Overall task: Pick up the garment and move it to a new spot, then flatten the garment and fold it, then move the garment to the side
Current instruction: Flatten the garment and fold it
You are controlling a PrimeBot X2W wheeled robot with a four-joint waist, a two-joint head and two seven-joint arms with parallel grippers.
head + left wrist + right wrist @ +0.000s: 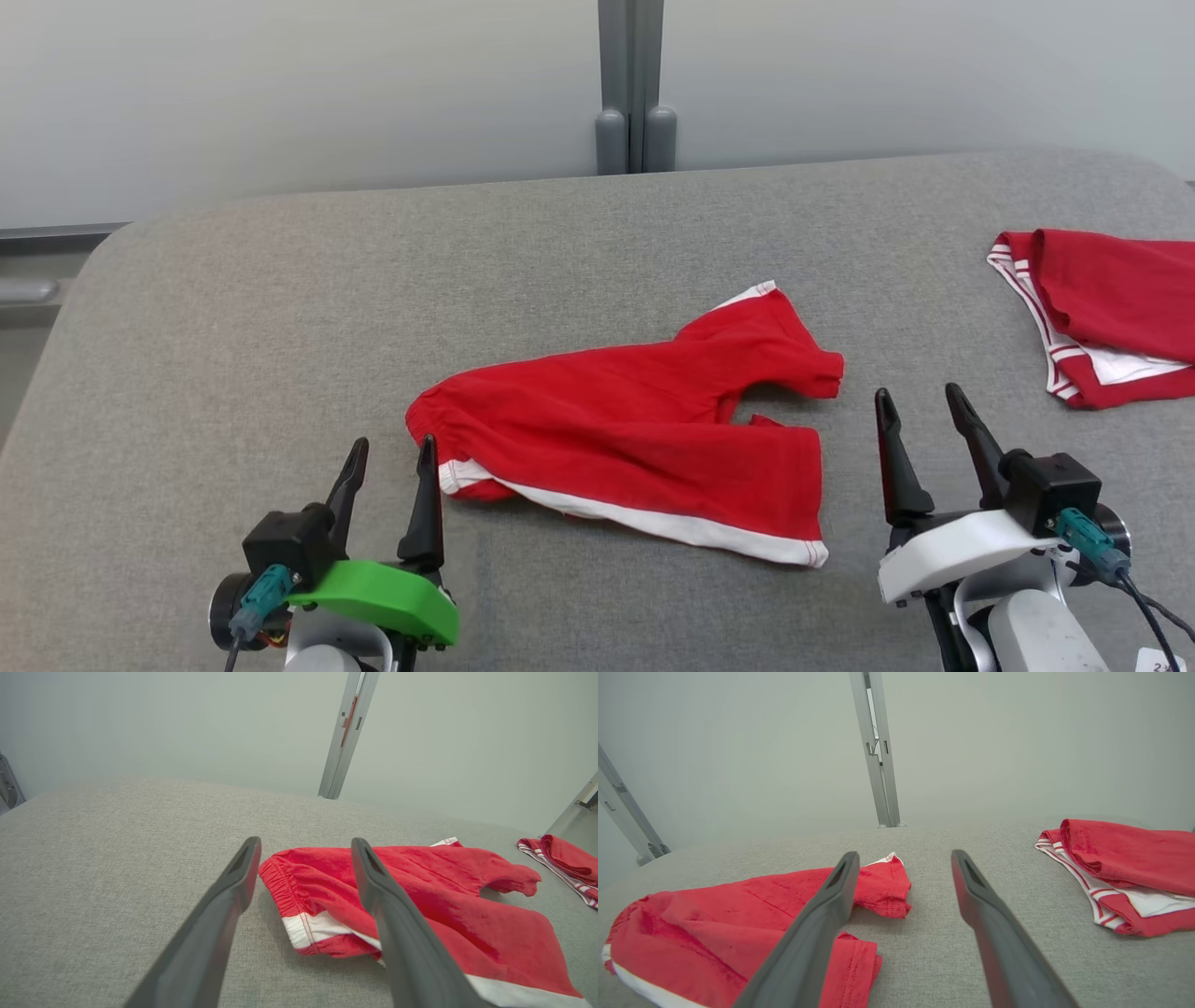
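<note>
The red shorts (635,429) lay crumpled at frame centre on the grey pad (233,327). The left gripper (393,441) and right gripper (916,391), at the lower corners, stood open, holding nothing. Pinching one layer only would probably drag them bunched.

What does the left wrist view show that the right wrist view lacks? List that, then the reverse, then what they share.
Left wrist view: the left gripper, open, aimed at the waistband end of the red shorts. Right wrist view: the right gripper, open, by the shorts' leg hems, plus the white inner panel of the folded red garment. Shared: the shorts, the folded garment, the grey padded surface and the upright metal post.
</note>
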